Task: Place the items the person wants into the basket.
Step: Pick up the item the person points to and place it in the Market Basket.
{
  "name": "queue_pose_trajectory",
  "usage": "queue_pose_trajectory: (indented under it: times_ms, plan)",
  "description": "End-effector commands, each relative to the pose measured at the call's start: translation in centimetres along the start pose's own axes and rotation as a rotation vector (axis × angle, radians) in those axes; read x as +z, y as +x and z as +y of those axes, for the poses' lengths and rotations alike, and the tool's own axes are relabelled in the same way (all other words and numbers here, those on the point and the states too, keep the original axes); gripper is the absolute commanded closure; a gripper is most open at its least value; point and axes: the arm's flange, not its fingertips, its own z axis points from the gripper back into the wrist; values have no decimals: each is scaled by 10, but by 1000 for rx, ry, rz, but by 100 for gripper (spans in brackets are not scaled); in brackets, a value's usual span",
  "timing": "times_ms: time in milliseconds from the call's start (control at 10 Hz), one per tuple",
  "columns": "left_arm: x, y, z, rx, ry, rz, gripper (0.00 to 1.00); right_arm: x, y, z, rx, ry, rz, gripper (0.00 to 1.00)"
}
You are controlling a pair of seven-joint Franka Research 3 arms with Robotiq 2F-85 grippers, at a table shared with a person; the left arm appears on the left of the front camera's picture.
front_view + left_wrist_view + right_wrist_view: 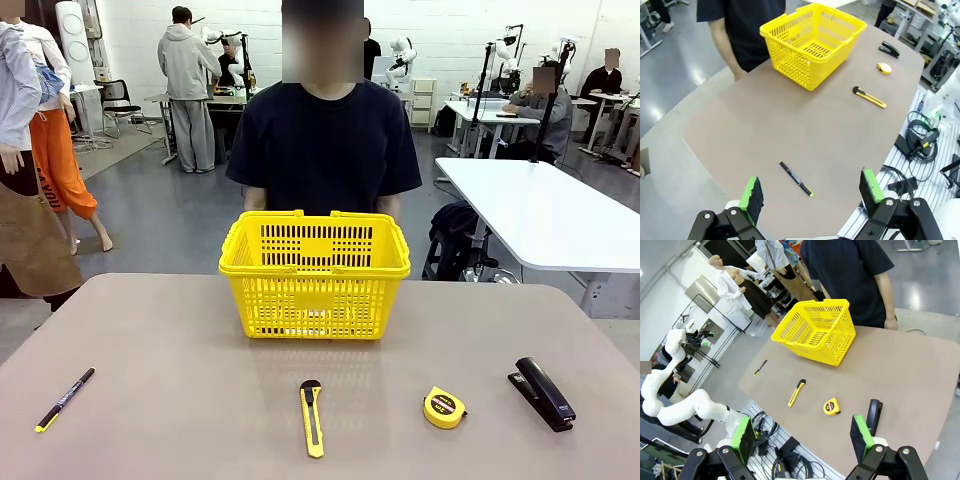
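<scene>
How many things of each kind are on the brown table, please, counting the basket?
Yellow slotted plastic basket: 1
Thin black pen with yellow ends: 1
Yellow-and-black utility knife: 1
Round yellow tape measure: 1
Black stapler: 1
Total: 5

Slotted yellow basket [315, 300], yellow-and-black utility knife [312, 420], black pen [64, 399] tipped yellow, on a tan table [180, 330].

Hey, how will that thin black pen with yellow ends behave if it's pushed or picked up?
The pen looks slim and round, so a sideways nudge would probably roll it across the smooth table. It seems rigid and light, likely lifting without drooping. Lying flat and thin, it may slip unless the open left gripper closes squarely across it.
</scene>
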Motion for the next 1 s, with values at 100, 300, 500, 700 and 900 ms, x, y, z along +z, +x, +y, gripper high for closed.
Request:
queue_pose_trajectory:
  times_ms: [100, 300, 500, 700, 900]
  plan:
    - [-11, 0, -6, -18, 52, 15, 0, 0, 2, 1, 16, 25, -18, 0]
    - [-17, 0, -8, -12, 53, 51, 0, 0, 2, 1, 16, 25, -18, 0]
    - [-8, 4, -5, -3, 42, 28, 0, 0, 2, 1, 16, 25, -18, 0]
    - [-8, 4, -5, -3, 42, 28, 0, 0, 2, 1, 16, 25, -18, 0]
    - [-8, 4, -5, -3, 42, 28, 0, 0, 2, 1, 16, 25, -18, 0]
